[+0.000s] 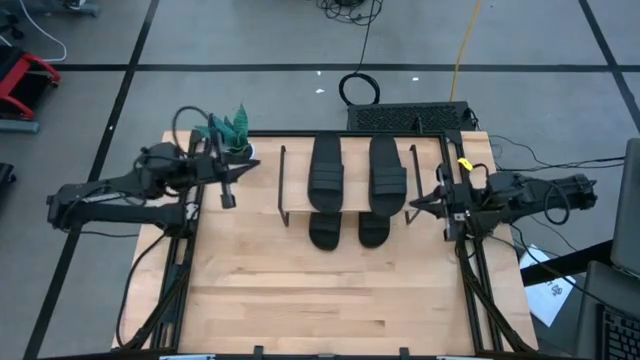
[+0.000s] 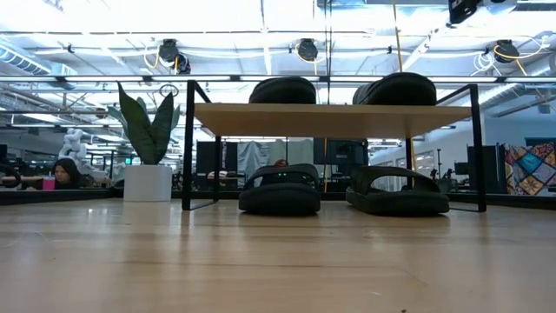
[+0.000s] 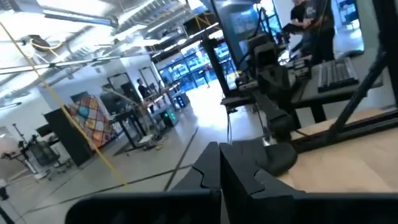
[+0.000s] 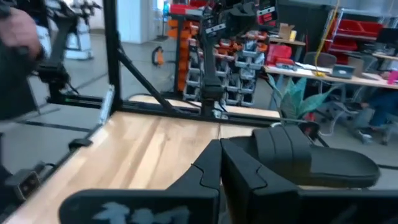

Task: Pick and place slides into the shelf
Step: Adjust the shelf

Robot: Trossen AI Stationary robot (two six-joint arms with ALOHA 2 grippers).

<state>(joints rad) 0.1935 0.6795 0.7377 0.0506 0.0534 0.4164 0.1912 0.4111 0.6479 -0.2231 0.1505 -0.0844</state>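
Observation:
The shelf point(image 1: 296, 170) stands at the table's far middle, its light-wood board point(image 2: 330, 120) on thin black legs. Two black slides point(image 1: 326, 168) point(image 1: 388, 170) lie side by side on the board. Two more slides point(image 2: 280, 189) point(image 2: 398, 193) rest on the tabletop under it, their toes point(image 1: 325, 232) sticking out toward the near edge. My left gripper point(image 1: 248, 168) point(image 3: 221, 171) hovers shut left of the shelf. Right of the shelf my right gripper point(image 1: 415, 203) point(image 4: 221, 171) hovers shut, facing a slide point(image 4: 323, 160) on the board. Neither holds anything.
A potted plant point(image 1: 236, 130) point(image 2: 148, 148) stands at the table's far left corner, close behind my left gripper. A keyboard point(image 1: 410, 116) lies beyond the far edge. Bare wood point(image 1: 330, 300) fills the near half of the table.

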